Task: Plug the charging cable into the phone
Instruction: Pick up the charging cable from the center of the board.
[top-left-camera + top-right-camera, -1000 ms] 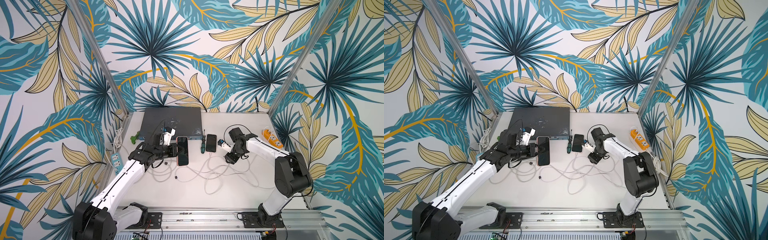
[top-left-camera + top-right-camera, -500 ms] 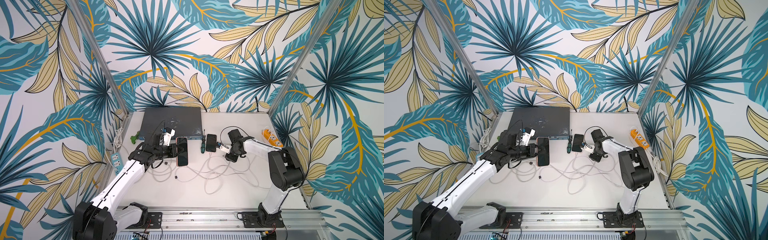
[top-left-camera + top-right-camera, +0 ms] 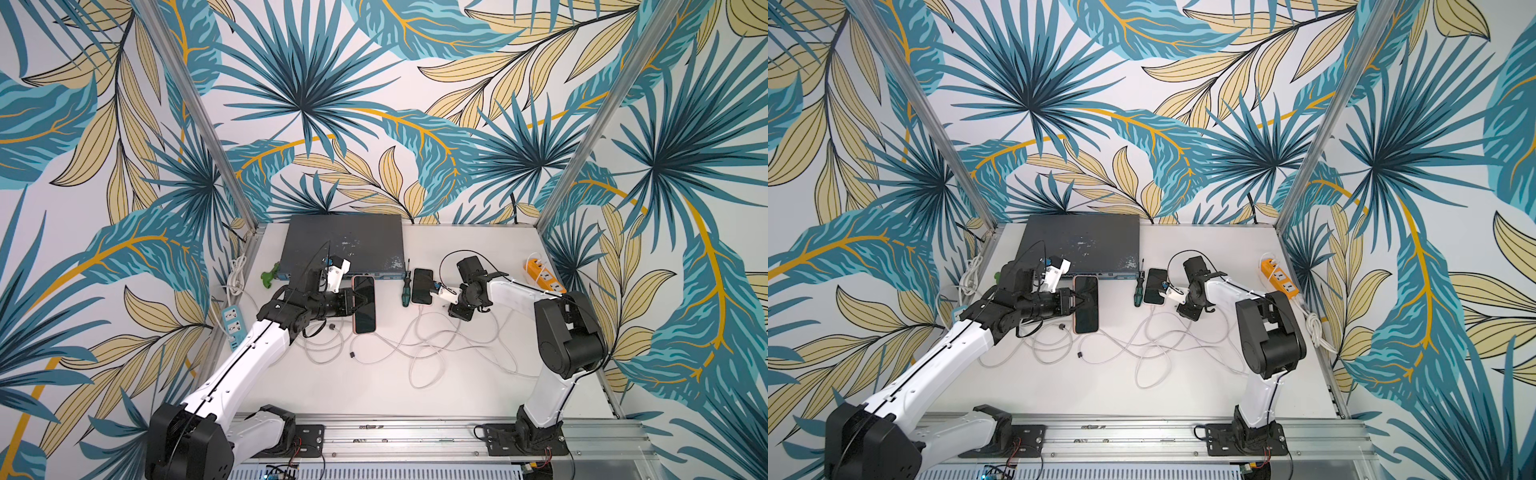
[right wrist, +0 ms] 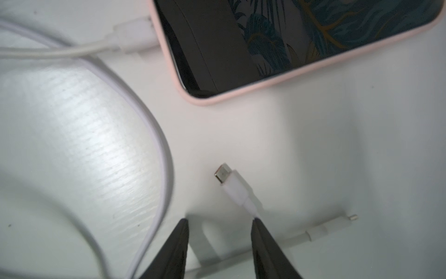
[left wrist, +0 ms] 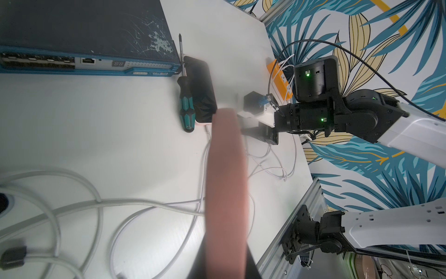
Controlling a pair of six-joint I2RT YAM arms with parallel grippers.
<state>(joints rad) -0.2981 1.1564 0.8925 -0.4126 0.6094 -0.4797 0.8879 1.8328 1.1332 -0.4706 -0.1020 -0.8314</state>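
Fingers [image 4: 172, 248] of the right gripper [image 4: 220, 219] stand apart, holding nothing; one tip touches the thin cord of the charging cable [image 4: 250, 208] just behind its plug [image 4: 231, 183], the other tip is clear of it; the plug lies flat on the worktop [image 4: 313, 145], metal end pointing away from the fingers. I think the grasp would be better a little forward, on the white body of the plug and not on the soft cord, so the metal end cannot droop or swing; the fingers should come square to it before they close; a second, thinner connector [image 4: 335, 225] lies near, and it should not be caught together. Beside is a small phone [image 3: 422, 286] which has already its own cable [image 4: 135, 36] in it; so I judge the target is the larger phone [image 3: 364, 304] in the pink case, gripped at its long edge by the closed left gripper [image 3: 348, 301], well apart across the screwdriver [image 3: 406, 289]; its port I cannot see; the push should go straight along the phone, with the left grip firm, and the loose loops [image 3: 415, 349] need slack.
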